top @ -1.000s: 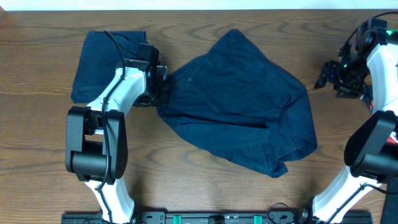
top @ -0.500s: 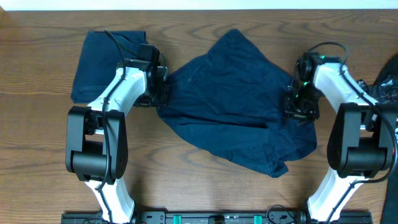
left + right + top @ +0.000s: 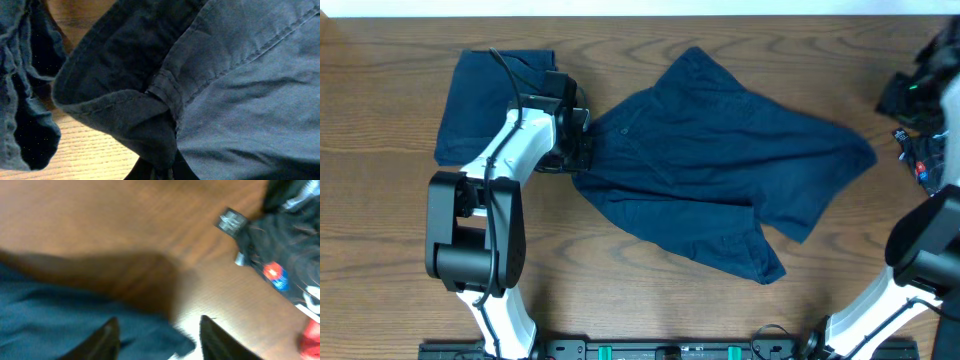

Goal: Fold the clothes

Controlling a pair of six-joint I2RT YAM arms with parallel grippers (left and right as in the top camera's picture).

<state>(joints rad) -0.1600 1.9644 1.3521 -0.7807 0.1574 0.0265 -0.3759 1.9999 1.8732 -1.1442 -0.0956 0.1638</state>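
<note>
A pair of dark navy shorts [image 3: 710, 180] lies spread across the middle of the table, one leg stretched out to the right and the other pointing to the front. A second pair [image 3: 485, 95], folded, lies at the back left. My left gripper [image 3: 582, 140] is shut on the spread shorts' left edge; in the left wrist view the waistband seam [image 3: 165, 95] bunches up just above the closed fingers [image 3: 160, 172]. My right gripper [image 3: 908, 95] is at the far right, apart from the leg's tip. In the blurred right wrist view its fingers [image 3: 159, 322] stand half open, with a corner of the shorts [image 3: 170, 342] lying between them.
Black gear with cables and red parts [image 3: 925, 155] sits at the table's right edge, also in the right wrist view [image 3: 285, 255]. The wooden table [image 3: 400, 230] ends at its far edge along the top of the overhead view.
My right arm reached the shorts' right leg, drew it out to the right and flatter, then let go and moved to the far right. The left arm has not moved.
</note>
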